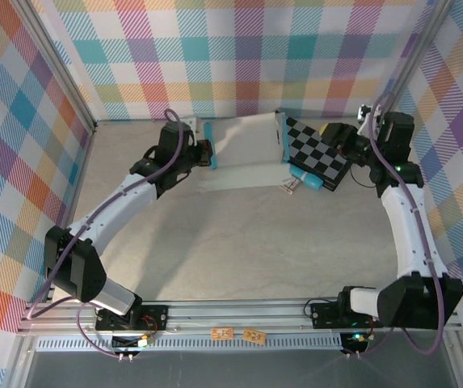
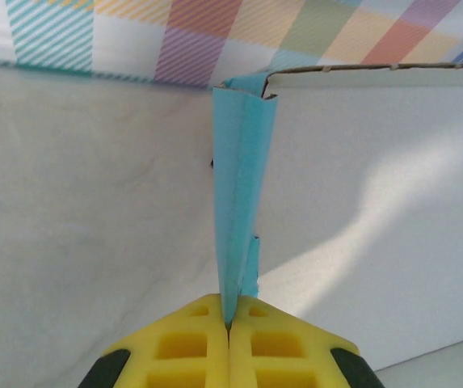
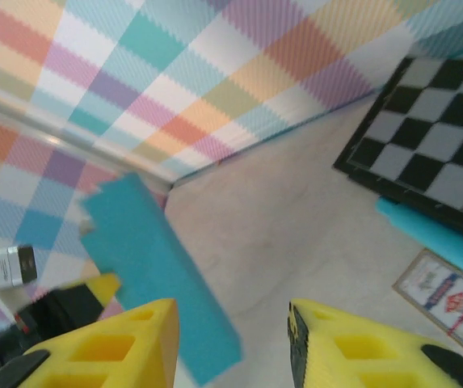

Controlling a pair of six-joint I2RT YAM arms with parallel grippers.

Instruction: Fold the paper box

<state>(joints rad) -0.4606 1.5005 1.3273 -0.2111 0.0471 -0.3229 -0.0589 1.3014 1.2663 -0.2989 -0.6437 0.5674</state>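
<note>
Currently: paper box (image 1: 243, 153), early stage; grey-white sheet lying open just beside the checkerboard (image 1: 318, 155), end flaps raised, walls and closure judged outstanding; left hand (image 2: 229, 323) pinches the flap farthest from the checkerboard; right hand (image 3: 231, 311) spread, holding nothing, at the checkerboard's opposite edge.

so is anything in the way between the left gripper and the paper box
nothing visible: the left gripper is shut directly on the teal flap at the left end of the paper box, so the two are in contact
</note>
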